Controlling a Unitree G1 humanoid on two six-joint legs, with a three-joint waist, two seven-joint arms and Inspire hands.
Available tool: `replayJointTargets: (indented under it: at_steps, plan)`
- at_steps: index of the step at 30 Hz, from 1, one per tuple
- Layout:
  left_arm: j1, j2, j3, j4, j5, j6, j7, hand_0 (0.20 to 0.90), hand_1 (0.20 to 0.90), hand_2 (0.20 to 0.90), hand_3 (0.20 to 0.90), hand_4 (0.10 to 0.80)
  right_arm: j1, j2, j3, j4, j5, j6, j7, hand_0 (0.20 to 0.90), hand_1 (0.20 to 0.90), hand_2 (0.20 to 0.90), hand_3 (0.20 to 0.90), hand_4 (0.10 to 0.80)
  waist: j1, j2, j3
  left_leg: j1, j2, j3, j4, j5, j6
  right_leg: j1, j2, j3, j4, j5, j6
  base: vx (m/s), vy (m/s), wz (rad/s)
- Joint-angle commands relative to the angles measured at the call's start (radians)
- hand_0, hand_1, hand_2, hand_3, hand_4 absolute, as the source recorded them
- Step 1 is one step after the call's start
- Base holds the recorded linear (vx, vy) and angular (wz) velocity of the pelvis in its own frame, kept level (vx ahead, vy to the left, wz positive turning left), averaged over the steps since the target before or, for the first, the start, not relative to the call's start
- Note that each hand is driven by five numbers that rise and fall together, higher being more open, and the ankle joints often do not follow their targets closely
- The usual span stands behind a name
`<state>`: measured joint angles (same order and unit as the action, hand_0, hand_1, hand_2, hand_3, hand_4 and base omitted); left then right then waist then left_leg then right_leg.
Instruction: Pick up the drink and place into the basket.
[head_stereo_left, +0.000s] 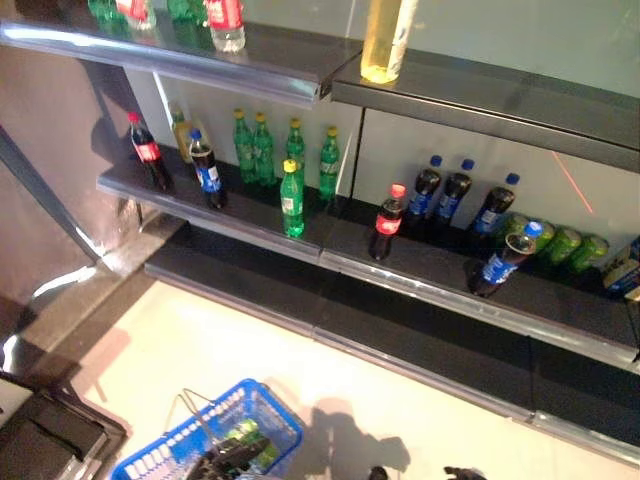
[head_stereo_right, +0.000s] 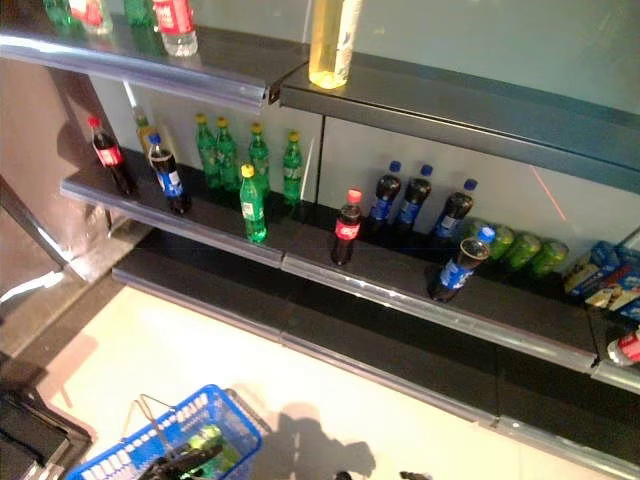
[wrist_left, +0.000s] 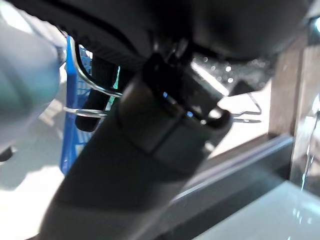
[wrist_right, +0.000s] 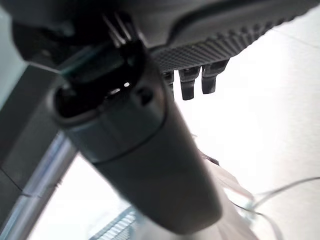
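A shelf (head_stereo_left: 420, 275) of bottled drinks is seen well beyond both hands. A blue basket (head_stereo_left: 175, 445) is held by its wire handle in the left hand (head_stereo_left: 228, 458) — a green drink (head_stereo_left: 243, 432) already lies inside. The right hand (wrist_right: 192, 82) hangs relaxed, grasping nothing.

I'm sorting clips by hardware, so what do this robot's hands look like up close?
The left hand and the right hand are dark grey to black, each with a thick, smooth, rounded thumb. The right hand's short blocky fingers hang in a row below a ribbed, textured palm edge. No markings can be made out.
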<state>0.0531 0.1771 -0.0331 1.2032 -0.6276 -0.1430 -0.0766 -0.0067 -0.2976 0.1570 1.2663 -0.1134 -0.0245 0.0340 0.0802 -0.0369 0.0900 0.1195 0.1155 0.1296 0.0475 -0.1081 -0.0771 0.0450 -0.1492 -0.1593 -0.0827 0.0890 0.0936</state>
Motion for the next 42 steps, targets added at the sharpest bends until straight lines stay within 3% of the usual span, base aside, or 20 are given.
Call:
replayJointTargets:
  at_steps: [1,6,9,11,14,15,17,19,21,23,28,29,30,31,33,34,35,36,38,42]
  plan:
    - [-0.123,0.056,0.025,-0.081,-0.017,-0.156,-0.050,0.300,0.300,0.300,0.200,0.100,-0.049,-0.008,-0.018,0.028,0.036,-0.021,-0.018,0.900,0.900,0.900,0.900,0.800,-0.017,0.005,-0.001,-0.041,-0.028,-0.016,0.009,0.066,0.021,0.077,-0.064,-0.024,0.093,-0.066,0.024,0.089,0.014,-0.16]
    - [-0.129,0.079,0.038,-0.066,0.003,-0.148,-0.060,0.300,0.300,0.300,0.200,0.100,-0.008,0.007,-0.018,0.046,0.031,-0.066,-0.023,0.900,0.900,0.900,0.900,0.800,-0.038,0.014,-0.015,0.005,-0.027,0.013,-0.044,0.069,0.032,0.064,-0.061,-0.049,0.122,-0.071,0.033,0.085,-0.107,-0.27]
    - [-0.127,0.095,0.048,-0.052,0.000,-0.154,-0.060,0.300,0.300,0.300,0.200,0.100,-0.007,0.010,-0.014,0.043,0.024,-0.082,-0.006,0.900,0.900,0.900,0.900,0.800,-0.050,0.018,-0.018,0.025,-0.009,0.040,-0.049,0.071,0.030,0.055,-0.042,-0.053,0.138,-0.082,0.024,0.070,-0.230,-0.31]
    - [-0.126,0.098,0.057,-0.047,-0.032,-0.165,-0.050,0.300,0.300,0.300,0.200,0.100,-0.017,0.005,-0.004,0.035,0.002,-0.080,0.014,0.900,0.900,0.900,0.900,0.800,-0.062,0.007,-0.013,-0.007,0.005,0.050,0.072,0.040,0.020,0.047,-0.025,-0.034,0.138,-0.094,-0.006,0.058,-0.330,-0.17]
    - [-0.117,0.081,0.063,-0.066,-0.034,-0.174,-0.055,0.300,0.300,0.300,0.200,0.100,-0.024,-0.002,0.020,0.012,0.008,-0.061,0.005,0.900,0.900,0.900,0.900,0.800,-0.049,-0.009,0.021,-0.165,0.041,0.002,0.378,0.144,-0.006,0.040,0.004,-0.030,0.148,-0.105,-0.061,0.001,-0.263,-0.27]
    - [-0.116,0.074,0.063,-0.076,-0.032,-0.166,-0.057,0.300,0.300,0.300,0.200,0.100,-0.026,-0.006,0.024,0.009,0.015,-0.054,-0.010,0.900,0.900,0.900,0.900,0.800,-0.045,-0.004,0.040,-0.231,0.054,0.012,0.448,0.172,-0.004,0.042,0.018,-0.029,0.155,-0.109,-0.080,0.040,-0.185,-0.25]
    - [-0.116,0.069,0.065,-0.074,-0.019,-0.153,-0.067,0.300,0.300,0.300,0.200,0.100,-0.025,-0.013,0.013,0.018,0.031,-0.042,-0.026,0.900,0.900,0.900,0.900,0.800,-0.040,0.012,0.053,-0.245,0.075,0.037,0.351,0.199,-0.012,0.061,0.034,-0.038,0.153,-0.120,-0.078,0.137,0.008,0.15]
    - [-0.108,0.063,0.073,-0.047,-0.006,-0.161,-0.079,0.300,0.300,0.300,0.200,0.100,-0.031,-0.023,0.001,0.044,0.013,-0.048,-0.026,0.900,0.900,0.900,0.900,0.800,-0.020,0.033,0.056,-0.232,0.045,0.036,0.107,0.206,-0.013,0.085,0.044,-0.039,0.129,-0.124,-0.053,0.329,0.159,0.16]
    - [-0.096,0.070,0.081,-0.010,-0.005,-0.170,-0.087,0.300,0.300,0.300,0.200,0.100,-0.036,-0.037,-0.002,0.072,-0.005,-0.056,-0.020,0.900,0.900,0.900,0.900,0.800,-0.006,0.053,0.049,-0.222,0.063,0.057,-0.084,0.287,-0.040,0.122,0.072,-0.027,0.109,-0.147,-0.051,0.444,0.167,-0.09]
    - [-0.093,0.072,0.087,0.016,0.017,-0.170,-0.091,0.300,0.300,0.300,0.200,0.100,-0.026,-0.041,-0.015,0.082,-0.006,-0.052,-0.028,0.900,0.900,0.900,0.900,0.800,0.000,0.061,0.043,-0.240,0.078,0.073,-0.099,0.342,-0.057,0.152,0.090,-0.024,0.110,-0.174,-0.058,0.408,0.181,-0.05]
    - [-0.082,0.072,0.121,0.045,0.047,-0.157,-0.091,0.300,0.300,0.300,0.200,0.100,-0.014,-0.037,-0.040,0.090,0.026,-0.024,-0.037,0.900,0.900,0.900,0.900,0.800,0.030,0.034,0.020,-0.242,0.024,0.057,-0.038,0.255,-0.019,0.178,0.047,-0.059,0.141,-0.200,-0.040,0.410,0.195,-0.19]
    - [-0.086,0.080,0.135,0.050,0.051,-0.149,-0.096,0.300,0.300,0.300,0.200,0.100,-0.003,-0.027,-0.054,0.091,0.024,-0.017,-0.036,0.900,0.900,0.900,0.900,0.800,0.044,0.018,0.015,-0.244,-0.009,0.048,-0.003,0.221,0.007,0.197,0.014,-0.068,0.189,-0.214,-0.018,0.380,0.209,-0.65]
    - [-0.088,0.088,0.139,0.050,0.058,-0.144,-0.101,0.300,0.300,0.300,0.200,0.100,0.003,-0.022,-0.059,0.092,0.024,-0.015,-0.036,0.900,0.900,0.900,0.900,0.800,0.050,0.004,0.009,-0.243,-0.030,0.051,0.010,0.206,0.029,0.195,-0.007,-0.071,0.252,-0.184,0.007,0.382,0.243,-0.70]
    - [-0.095,0.103,0.136,0.050,0.071,-0.135,-0.113,0.300,0.300,0.300,0.200,0.100,0.015,-0.017,-0.065,0.095,0.031,-0.019,-0.033,0.900,0.900,0.900,0.900,0.800,0.049,-0.013,0.000,-0.230,-0.062,0.051,0.012,0.189,0.062,0.154,-0.033,-0.057,0.379,-0.080,0.049,0.298,0.246,-0.41]
    - [-0.101,0.124,0.120,0.048,0.066,-0.133,-0.120,0.300,0.300,0.300,0.200,0.100,0.028,-0.009,-0.083,0.108,0.074,-0.044,-0.032,0.900,0.900,0.900,0.900,0.800,0.021,0.004,0.001,-0.169,-0.079,0.034,-0.007,0.151,0.108,-0.009,-0.009,0.004,0.679,0.019,0.072,0.305,0.250,-0.06]
    - [-0.102,0.127,0.116,0.044,0.059,-0.132,-0.115,0.300,0.300,0.300,0.200,0.100,0.029,-0.009,-0.089,0.109,0.077,-0.047,-0.029,0.900,0.900,0.900,0.900,0.800,0.015,0.006,0.002,-0.155,-0.083,0.029,-0.013,0.145,0.113,-0.051,-0.009,0.015,0.712,0.030,0.070,0.264,0.139,0.11]
    - [-0.108,0.133,0.110,0.033,0.045,-0.123,-0.106,0.300,0.300,0.300,0.200,0.100,0.030,-0.009,-0.094,0.107,0.088,-0.053,-0.024,0.900,0.900,0.900,0.900,0.800,0.008,0.012,0.007,-0.131,-0.084,0.030,-0.021,0.138,0.112,-0.101,-0.047,0.009,0.702,0.044,0.059,0.197,0.004,0.34]
    - [-0.112,0.136,0.107,0.025,0.038,-0.116,-0.098,0.300,0.300,0.300,0.200,0.100,0.028,-0.005,-0.095,0.106,0.098,-0.055,-0.018,0.900,0.900,0.900,0.900,0.800,0.005,0.014,0.010,-0.116,-0.084,0.030,-0.027,0.136,0.108,-0.118,-0.071,0.003,0.660,0.042,0.052,0.171,-0.057,0.32]
    - [-0.127,0.141,0.102,0.016,0.037,-0.105,-0.092,0.300,0.300,0.300,0.200,0.100,0.028,0.001,-0.102,0.102,0.115,-0.060,-0.017,0.900,0.900,0.900,0.900,0.800,-0.003,0.012,0.016,-0.102,-0.085,0.024,-0.035,0.136,0.092,-0.105,-0.081,-0.015,0.500,0.018,0.041,0.170,-0.184,0.17]
    - [-0.148,0.134,0.076,0.005,0.045,-0.100,-0.075,0.300,0.300,0.300,0.200,0.100,0.030,0.010,-0.124,0.096,0.141,-0.064,-0.016,0.900,0.900,0.900,0.900,0.800,-0.041,-0.004,0.028,-0.061,-0.098,0.014,-0.046,0.102,0.074,-0.087,-0.109,0.005,0.200,0.091,0.058,0.217,-0.240,0.37]
